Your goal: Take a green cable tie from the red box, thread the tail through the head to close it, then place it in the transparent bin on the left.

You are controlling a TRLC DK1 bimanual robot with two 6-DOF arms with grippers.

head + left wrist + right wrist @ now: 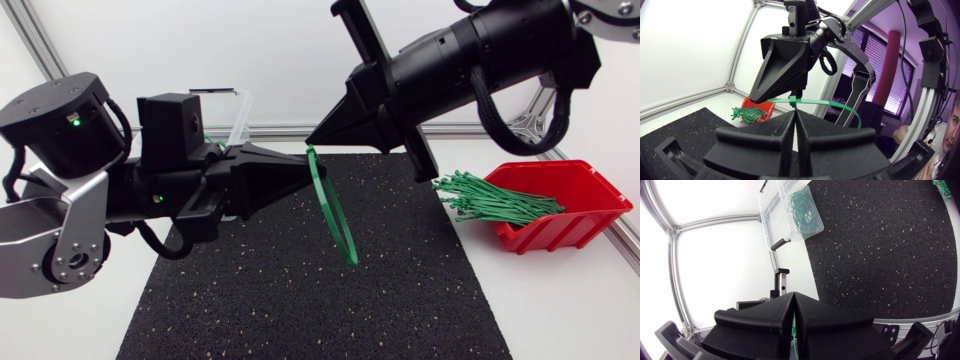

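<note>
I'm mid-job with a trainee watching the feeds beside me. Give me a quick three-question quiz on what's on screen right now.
1. True or false: the transparent bin is empty.
2. Multiple choice: the looped cable tie is A) lying flat on the mat, B) held in the air where the left gripper and the right gripper meet, C) inside the box.
3. Fill in: the spare ties stick out of the ___ box.

Key:
1. False. Green ties already lie in the bin.
2. B.
3. Red.
</note>
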